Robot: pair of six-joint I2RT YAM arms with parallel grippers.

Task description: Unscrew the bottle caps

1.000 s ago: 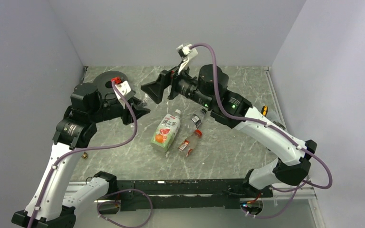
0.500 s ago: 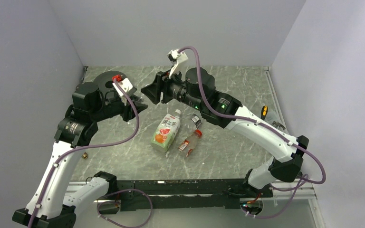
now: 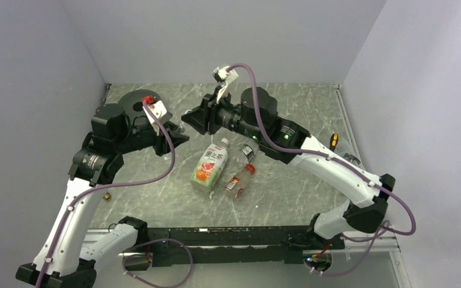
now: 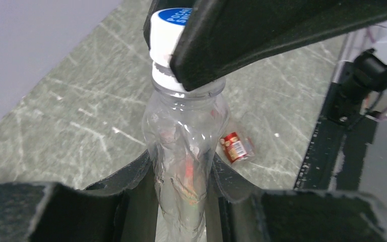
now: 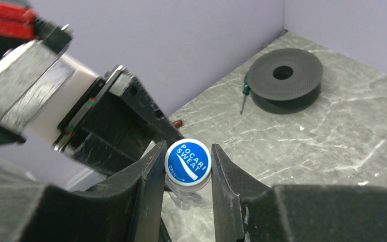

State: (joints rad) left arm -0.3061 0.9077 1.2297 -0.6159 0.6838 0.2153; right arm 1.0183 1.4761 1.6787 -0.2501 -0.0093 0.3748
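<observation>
Right wrist view, mid-frame: your right jaws clench the blue-topped white cap (image 5: 188, 161); your left jaws grasp the clear bottle (image 4: 184, 126).

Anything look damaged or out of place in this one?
The held clear bottle looks creased and pinched where the left claw squeezes it. The green-label bottle, red-label bottle and a third small bottle lie on their sides mid-table. No spill shows.

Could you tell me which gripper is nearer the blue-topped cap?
Right: the right gripper is shut on the cap, while the left gripper grips the clear bottle lower down.
</observation>
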